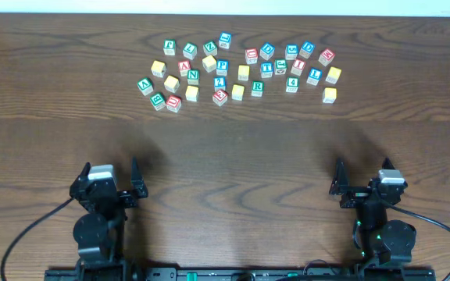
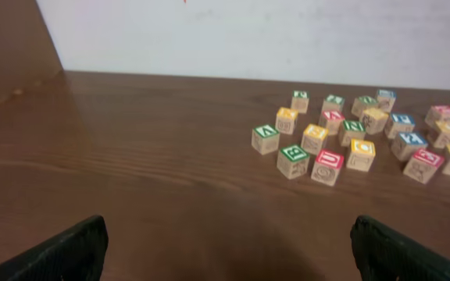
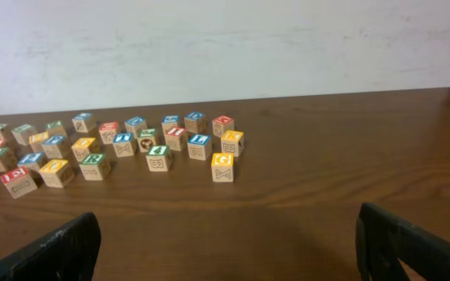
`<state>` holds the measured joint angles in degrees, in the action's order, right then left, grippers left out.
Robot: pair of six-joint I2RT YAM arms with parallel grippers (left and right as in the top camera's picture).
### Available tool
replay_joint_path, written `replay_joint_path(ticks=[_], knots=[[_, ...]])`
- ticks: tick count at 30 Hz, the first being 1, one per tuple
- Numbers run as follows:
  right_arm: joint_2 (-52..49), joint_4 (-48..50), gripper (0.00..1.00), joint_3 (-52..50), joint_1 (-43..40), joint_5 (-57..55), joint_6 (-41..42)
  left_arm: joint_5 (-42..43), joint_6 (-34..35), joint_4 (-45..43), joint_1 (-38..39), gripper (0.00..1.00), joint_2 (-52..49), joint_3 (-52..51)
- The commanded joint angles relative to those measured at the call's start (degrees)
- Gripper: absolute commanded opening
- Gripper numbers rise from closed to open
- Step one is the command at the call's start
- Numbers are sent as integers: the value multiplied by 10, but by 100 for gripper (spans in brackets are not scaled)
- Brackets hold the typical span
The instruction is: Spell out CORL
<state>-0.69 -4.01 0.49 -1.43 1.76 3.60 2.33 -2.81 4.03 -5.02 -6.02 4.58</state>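
Observation:
Several wooden letter blocks (image 1: pixel 222 67) with red, blue, green and yellow faces lie scattered in a loose cluster at the far middle of the table. They show at the right in the left wrist view (image 2: pixel 328 166) and at the left in the right wrist view (image 3: pixel 223 166). A red block that looks like a C (image 1: pixel 251 55) and a green one that looks like an R (image 1: pixel 257 88) are among them; most letters are too small to read. My left gripper (image 1: pixel 109 176) (image 2: pixel 226 234) and right gripper (image 1: pixel 363 179) (image 3: pixel 226 222) are open and empty at the near edge, far from the blocks.
The dark wooden table (image 1: pixel 225 164) stretches between the grippers and the blocks. A white wall (image 2: pixel 248 35) stands behind the table's far edge. Black cables run from both arm bases at the near corners.

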Motion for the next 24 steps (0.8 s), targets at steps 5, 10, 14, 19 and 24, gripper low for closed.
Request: replay_joint_path(ticks=[5,10,14,19,24], knots=[[3,-1,99,-2,-7,3,-7,49,14,1,2,98,-180,159],[3,-1,99,-2,-7,3,-7,105,16,86,2,98,-350,333],[3,-1,99,-2,-7,3,-7,132,16,186,2,98,-457,467],[3,-1,99,-2,-7,3,-7,137,14,379,2,98,-605,672],[3,-1,99,-2,-7,3,-7,137,14,445,2,98,-675,749]])
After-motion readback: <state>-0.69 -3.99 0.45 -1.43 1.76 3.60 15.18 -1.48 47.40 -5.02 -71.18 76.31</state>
